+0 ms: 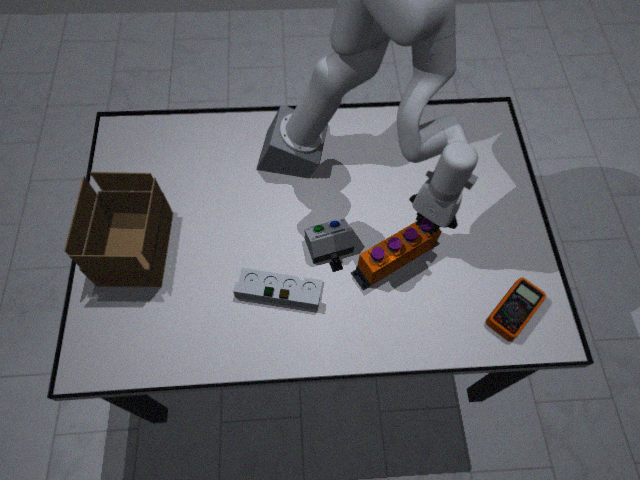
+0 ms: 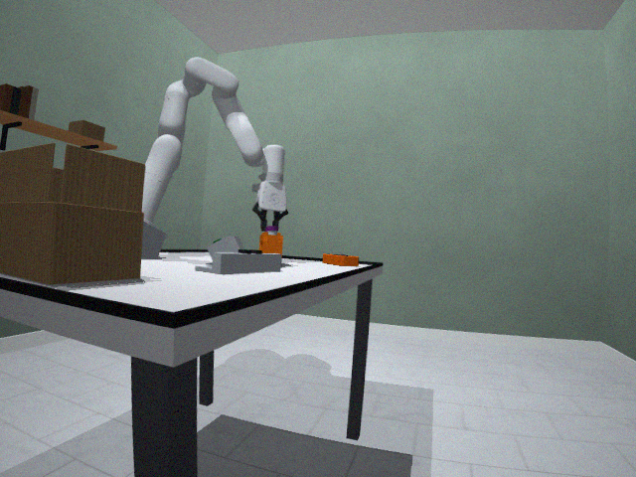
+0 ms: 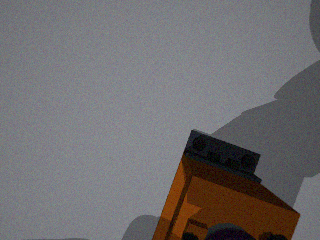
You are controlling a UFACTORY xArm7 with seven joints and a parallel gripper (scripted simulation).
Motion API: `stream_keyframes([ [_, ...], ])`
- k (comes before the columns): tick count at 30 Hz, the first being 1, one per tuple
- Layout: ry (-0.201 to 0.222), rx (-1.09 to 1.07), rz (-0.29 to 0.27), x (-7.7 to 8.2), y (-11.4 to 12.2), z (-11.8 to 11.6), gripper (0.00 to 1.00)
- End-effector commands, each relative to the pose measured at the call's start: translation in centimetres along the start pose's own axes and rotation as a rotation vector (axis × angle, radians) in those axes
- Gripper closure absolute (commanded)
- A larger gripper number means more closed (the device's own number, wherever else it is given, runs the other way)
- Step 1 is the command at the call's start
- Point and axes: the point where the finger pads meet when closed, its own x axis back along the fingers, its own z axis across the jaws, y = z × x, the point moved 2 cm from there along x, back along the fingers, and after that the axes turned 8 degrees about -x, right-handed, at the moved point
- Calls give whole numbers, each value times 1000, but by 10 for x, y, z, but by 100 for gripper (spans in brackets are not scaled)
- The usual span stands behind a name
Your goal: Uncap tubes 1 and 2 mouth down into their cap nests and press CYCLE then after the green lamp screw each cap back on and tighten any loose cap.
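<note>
The orange decapping station (image 1: 398, 263) (image 2: 270, 243) (image 3: 225, 200) stands right of the table's middle, with four purple caps in a row. My gripper (image 1: 428, 222) (image 2: 271, 225) points straight down over the row's right end as seen in the top view, the arm's left. It is shut on tube 1's cap (image 1: 424, 227) (image 2: 271, 229), which sits on its tube; a sliver of the cap shows in the wrist view (image 3: 227, 233). The other caps (image 1: 411, 234) (image 1: 394, 243) (image 1: 377, 252) sit on their tubes. The white cap tray (image 1: 299, 299) (image 2: 240, 263) has empty nests and two dark lamps (image 1: 268, 291) (image 1: 283, 293).
The grey key housing (image 1: 330, 242) (image 2: 226, 243) with the green key (image 1: 318, 227) and blue key (image 1: 334, 224) stands just left of the station. An open cardboard box (image 1: 121, 227) (image 2: 67, 221) stands at the table's left. An orange multimeter (image 1: 515, 308) (image 2: 340, 259) lies at the right.
</note>
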Motion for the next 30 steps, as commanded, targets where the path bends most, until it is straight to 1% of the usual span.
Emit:
stream_keyframes([
  [1,17,249,42,1,2,1,100],
  [5,21,431,39,1,2,1,100],
  [6,21,448,41,1,2,1,100],
  [15,21,448,41,1,2,1,100],
  [16,21,448,41,1,2,1,54],
  [26,21,448,41,1,2,1,54],
  [30,15,141,43,1,2,1,54],
])
